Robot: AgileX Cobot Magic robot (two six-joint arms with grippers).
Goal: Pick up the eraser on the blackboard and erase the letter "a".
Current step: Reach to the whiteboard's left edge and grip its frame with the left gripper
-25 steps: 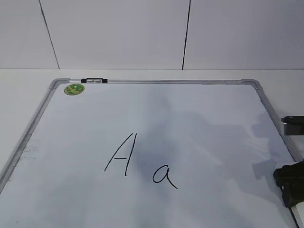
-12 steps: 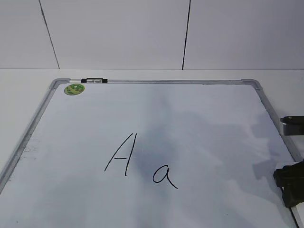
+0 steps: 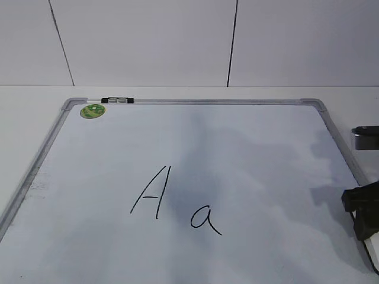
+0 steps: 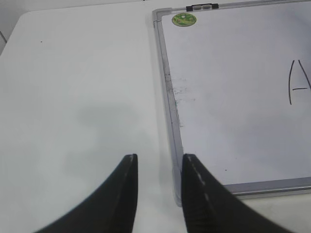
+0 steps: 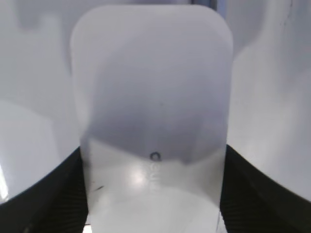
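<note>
Right gripper (image 5: 153,194) has its dark fingers (image 5: 53,199) pressed against both long sides of the eraser (image 5: 153,97), clamped on it, and the wrist view is almost filled by that white block. Its long axis runs straight away from the wrist, rounded far end pointing up the frame, a small grey ring mark near the middle of its top face. In the exterior view the right gripper (image 3: 362,216) sits at the right edge of the blackboard (image 3: 195,102), and compared with a second ago it has slid slightly toward that edge and lower, its shadow on the board shifting with it; the eraser itself is barely visible there, just a pale sliver under the dark fingers.

Everything else has stayed put. The letter "a" (image 3: 205,220) is untouched, lying just right of the capital "A" (image 3: 152,193), well left of the eraser. The green sticker (image 3: 93,110) sits in the board's far left corner.

Left gripper (image 4: 158,194) hovers over the bare table (image 4: 73,97) beside the board's near corner, fingers parted, holding nothing.
</note>
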